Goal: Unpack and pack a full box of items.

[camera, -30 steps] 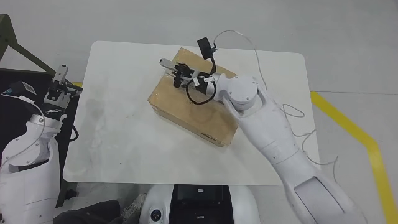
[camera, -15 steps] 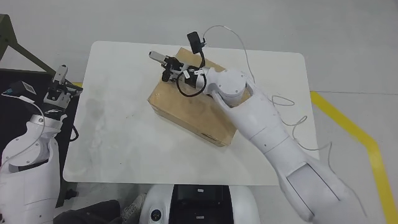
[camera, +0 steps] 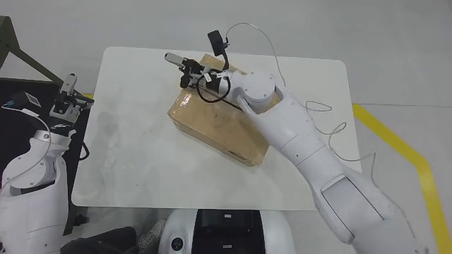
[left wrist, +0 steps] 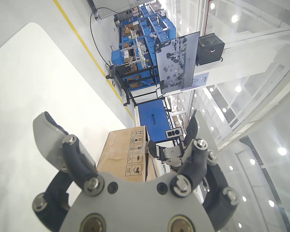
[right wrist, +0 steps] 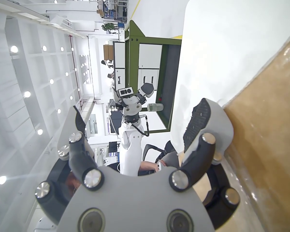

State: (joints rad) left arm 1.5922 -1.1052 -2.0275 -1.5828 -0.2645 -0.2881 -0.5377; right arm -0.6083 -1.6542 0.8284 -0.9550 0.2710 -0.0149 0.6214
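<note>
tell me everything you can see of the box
The box is brown cardboard, oblong and closed, with glossy clear tape on its top and black handling symbols printed on one side. It lies flat on the white table, askew to the table's edges. The right arm stretches over it. The open right gripper sits at its far corner with one finger close beside the edge. Whether they touch cannot be told.

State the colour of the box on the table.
The box is plain brown, best in the top view.
</note>
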